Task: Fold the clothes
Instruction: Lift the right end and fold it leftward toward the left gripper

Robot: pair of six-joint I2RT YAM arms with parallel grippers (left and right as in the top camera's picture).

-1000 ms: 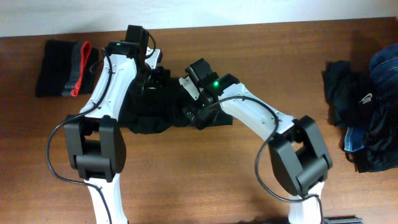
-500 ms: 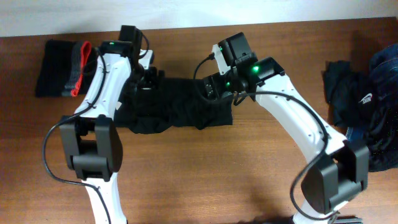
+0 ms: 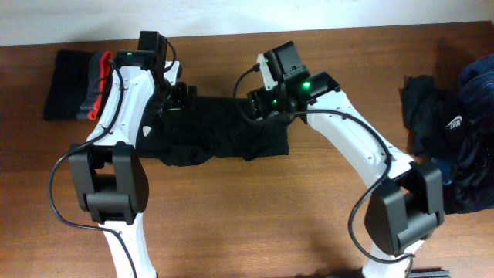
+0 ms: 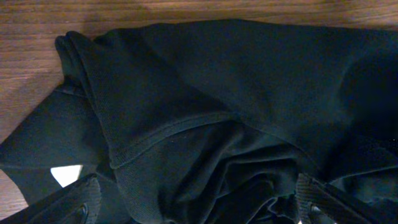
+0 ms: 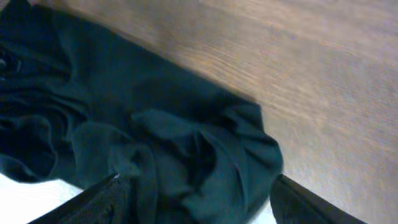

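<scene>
You have the black shirt [image 3: 220, 133] lying crumpled across the middle of the table [image 3: 231, 224]. It is stretched left to right, and its near edge is bunched and uneven. The left wrist view shows a hemmed fold of it crossing the frame, with creased cloth heaped below. The right wrist view shows one rumpled corner of it on the bare wood.

Your left gripper [image 3: 174, 96] stands over the shirt's far left edge. Its fingers [image 4: 90, 198] are spread wide, with cloth lying between them and nothing clamped. Your right gripper [image 3: 259, 108] stands over the shirt's far right part. Its fingers [image 5: 99, 200] are likewise spread wide above the cloth, holding nothing.

A folded stack [image 3: 77, 83], black with grey and red, lies at the far left of the table, well apart from the shirt. A loose pile of garments [image 3: 451, 139], dark and blue, one bearing a white logo, sits at the right edge.
</scene>
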